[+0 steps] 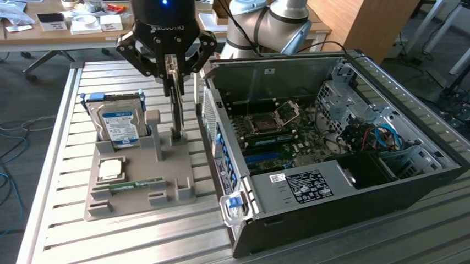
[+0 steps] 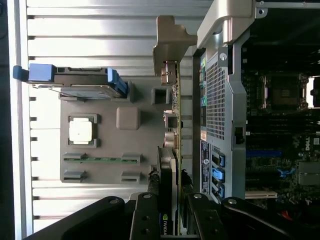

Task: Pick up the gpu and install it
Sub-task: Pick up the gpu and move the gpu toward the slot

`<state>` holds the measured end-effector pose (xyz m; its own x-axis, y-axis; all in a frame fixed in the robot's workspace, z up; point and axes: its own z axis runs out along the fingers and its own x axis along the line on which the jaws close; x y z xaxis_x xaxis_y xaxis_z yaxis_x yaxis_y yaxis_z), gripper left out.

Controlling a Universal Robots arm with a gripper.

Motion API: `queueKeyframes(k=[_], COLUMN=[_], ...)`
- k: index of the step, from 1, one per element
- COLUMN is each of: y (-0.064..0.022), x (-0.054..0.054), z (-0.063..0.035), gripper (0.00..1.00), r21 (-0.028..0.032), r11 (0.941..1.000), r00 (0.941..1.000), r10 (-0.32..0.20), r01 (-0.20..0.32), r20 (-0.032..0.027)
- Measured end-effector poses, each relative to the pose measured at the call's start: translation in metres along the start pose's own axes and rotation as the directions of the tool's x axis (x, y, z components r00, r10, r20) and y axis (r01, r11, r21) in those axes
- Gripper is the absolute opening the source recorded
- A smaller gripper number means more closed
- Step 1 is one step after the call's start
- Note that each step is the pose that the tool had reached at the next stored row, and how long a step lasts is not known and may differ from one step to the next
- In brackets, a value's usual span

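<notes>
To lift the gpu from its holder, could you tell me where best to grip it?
Grip the gpu by its upper edge from above, pinching its two flat faces: it hangs upright from the gripper, already lifted out of the grey holder, with the case wall close beside. The gripper sits there.

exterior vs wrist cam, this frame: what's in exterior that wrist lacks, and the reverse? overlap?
Exterior view adds: the grey robot arm and a wooden desk with white boxes in the background. Wrist view adds: the green logo on the thin dark-faced gpu card and its bent silver end bracket. Shared: the gripper shut on the upright gpu, the open black computer case, and the blue-labelled silver hard drive, square silver processor chip and slim green RAM stick on the grey fixture tray.
</notes>
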<state>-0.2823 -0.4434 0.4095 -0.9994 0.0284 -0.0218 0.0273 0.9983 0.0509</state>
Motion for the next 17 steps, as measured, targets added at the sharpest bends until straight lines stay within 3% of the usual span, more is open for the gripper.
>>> queueKeyframes(k=[10, 17], y=[0.0001, 0.0006], x=[-0.002, -0.019], z=[-0.0009, -0.0005], gripper=[0.27, 0.27], r21=[0.0, -0.0001], r11=[1.0, 1.0], r00=[1.0, 1.0], r10=[0.0, 0.0], r01=[0.0, 0.0], r20=[-0.0001, 0.0])
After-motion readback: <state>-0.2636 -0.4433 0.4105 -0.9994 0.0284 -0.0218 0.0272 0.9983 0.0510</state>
